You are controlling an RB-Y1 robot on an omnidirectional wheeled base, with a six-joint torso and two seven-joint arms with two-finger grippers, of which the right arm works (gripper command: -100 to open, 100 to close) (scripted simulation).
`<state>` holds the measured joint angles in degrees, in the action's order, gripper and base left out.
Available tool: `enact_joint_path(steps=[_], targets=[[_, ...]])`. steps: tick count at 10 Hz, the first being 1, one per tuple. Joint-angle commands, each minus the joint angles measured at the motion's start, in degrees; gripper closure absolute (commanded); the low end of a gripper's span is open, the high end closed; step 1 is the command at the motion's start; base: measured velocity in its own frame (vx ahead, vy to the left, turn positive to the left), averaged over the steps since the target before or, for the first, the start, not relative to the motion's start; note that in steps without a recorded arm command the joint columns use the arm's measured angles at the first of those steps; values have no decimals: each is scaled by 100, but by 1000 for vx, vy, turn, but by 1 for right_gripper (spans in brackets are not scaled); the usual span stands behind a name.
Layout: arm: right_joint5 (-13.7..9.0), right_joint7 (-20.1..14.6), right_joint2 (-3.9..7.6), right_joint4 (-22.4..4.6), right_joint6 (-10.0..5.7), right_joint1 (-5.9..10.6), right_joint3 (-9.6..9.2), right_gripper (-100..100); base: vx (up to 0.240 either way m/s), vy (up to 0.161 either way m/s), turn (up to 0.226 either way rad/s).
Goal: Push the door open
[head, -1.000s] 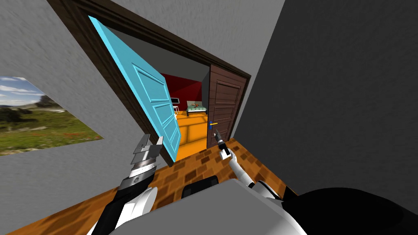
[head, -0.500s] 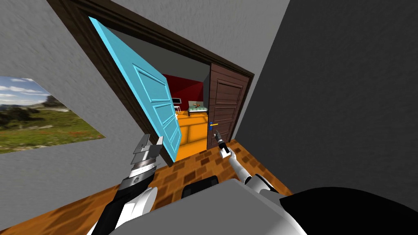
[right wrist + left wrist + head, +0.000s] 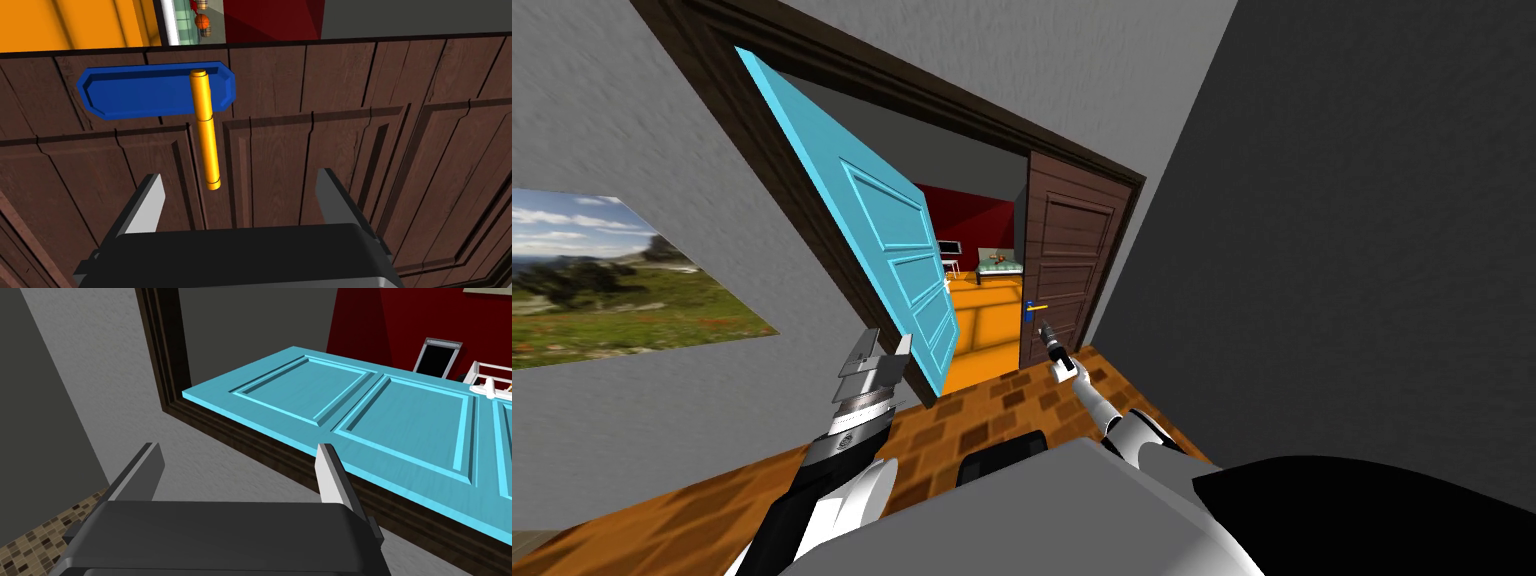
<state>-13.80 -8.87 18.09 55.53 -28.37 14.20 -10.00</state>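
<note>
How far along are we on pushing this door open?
Done: the blue leaf stands swung open. In hand: the right gripper, open, faces the brown leaf near its yellow handle, not visibly touching. Remaining: pushing that brown leaf, which looks shut.

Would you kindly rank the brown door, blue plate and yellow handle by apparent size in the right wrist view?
1. brown door, by far the largest
2. blue plate
3. yellow handle, nearly as long as the plate but much thinner
</note>
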Motion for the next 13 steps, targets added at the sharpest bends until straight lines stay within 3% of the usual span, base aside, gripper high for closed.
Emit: enact_joint_path(steps=[1,5,9,10,13], targets=[[-60,-20,55,-249,29,133,-33,-100,72,-105,74],[-184,-92,192,-842,52,479,-111,-100,54,-82,76],[-265,-139,282,-1233,67,707,-162,-100,31,-56,47],[-253,-121,267,-1127,78,642,-149,-100,14,-26,10],[-253,-97,248,-1185,70,666,-97,-100,164,-3,27]])
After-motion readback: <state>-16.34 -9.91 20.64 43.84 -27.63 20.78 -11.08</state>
